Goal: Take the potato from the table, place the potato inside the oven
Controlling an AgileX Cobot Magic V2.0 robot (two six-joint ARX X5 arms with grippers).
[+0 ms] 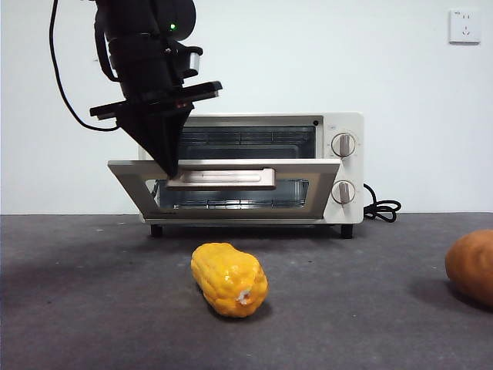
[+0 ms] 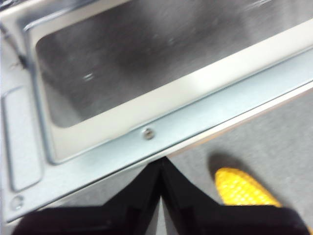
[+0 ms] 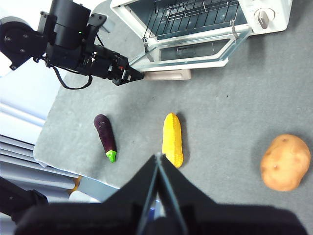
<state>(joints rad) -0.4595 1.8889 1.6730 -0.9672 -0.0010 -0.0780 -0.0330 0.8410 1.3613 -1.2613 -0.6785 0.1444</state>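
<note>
the left gripper (image 1: pixel 171 168), jaws pinched together, touches the half-open oven (image 1: pixel 254 169) door at upper left. the right gripper (image 3: pixel 157 161) hangs closed above the table (image 1: pixel 100 308); the potato (image 1: pixel 471 266) sits far right.

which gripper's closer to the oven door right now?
Left. The left gripper is at the edge of the oven door, which hangs partly open, jaws shut. The right gripper hangs high above the table, away from the oven, nearer the corn.
</note>
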